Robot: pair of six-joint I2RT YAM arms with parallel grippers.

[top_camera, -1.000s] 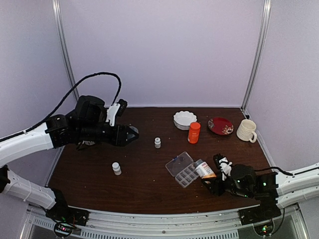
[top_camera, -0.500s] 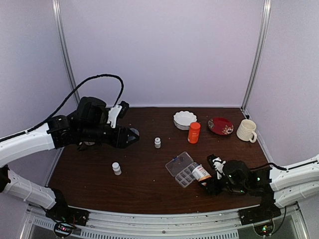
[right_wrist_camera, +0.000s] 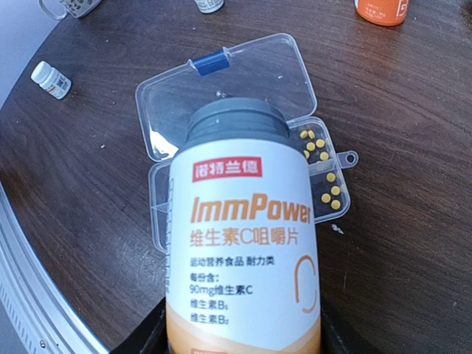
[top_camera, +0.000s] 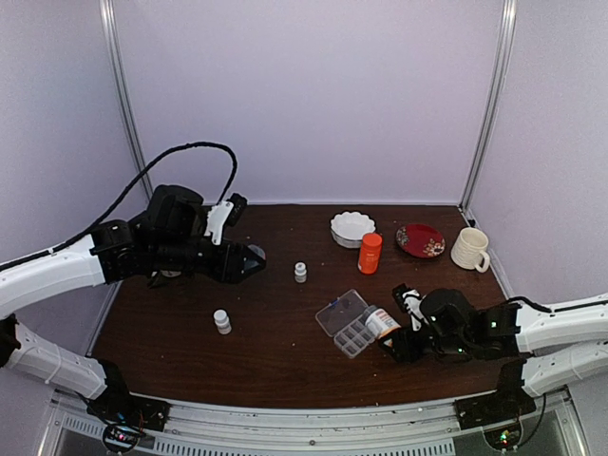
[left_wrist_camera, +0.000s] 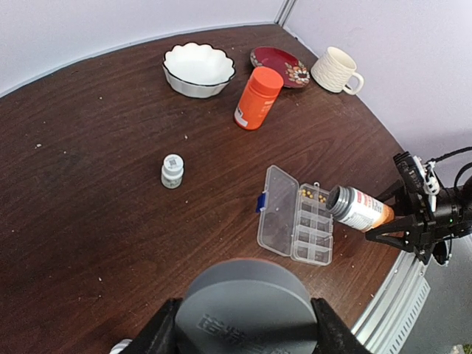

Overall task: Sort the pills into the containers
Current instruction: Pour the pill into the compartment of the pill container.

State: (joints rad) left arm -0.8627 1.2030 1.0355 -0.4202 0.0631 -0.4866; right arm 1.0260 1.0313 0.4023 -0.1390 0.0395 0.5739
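Note:
The clear pill box [top_camera: 348, 326] lies open on the brown table, its lid flat to the left. Several tiny yellowish pills [right_wrist_camera: 318, 151] lie in its end cells; they also show in the left wrist view [left_wrist_camera: 313, 195]. My right gripper [top_camera: 403, 344] is shut on the uncapped white-and-orange labelled bottle [right_wrist_camera: 247, 243]. It holds the bottle tipped on its side, with the grey mouth [left_wrist_camera: 333, 199] over the box's cells [left_wrist_camera: 313, 228]. My left gripper [top_camera: 249, 258] is raised at the left and is shut on the bottle's grey cap [left_wrist_camera: 247, 313].
An orange bottle [top_camera: 370, 253], a white scalloped bowl [top_camera: 352, 228], a red plate [top_camera: 420, 240] and a cream mug [top_camera: 469, 249] stand at the back right. Two small white bottles [top_camera: 300, 272] [top_camera: 222, 321] stand mid-table and front left. The table's front edge is close to the box.
My right arm has turned the tipped bottle a little, keeping its mouth over the pill box. My left arm has hardly moved.

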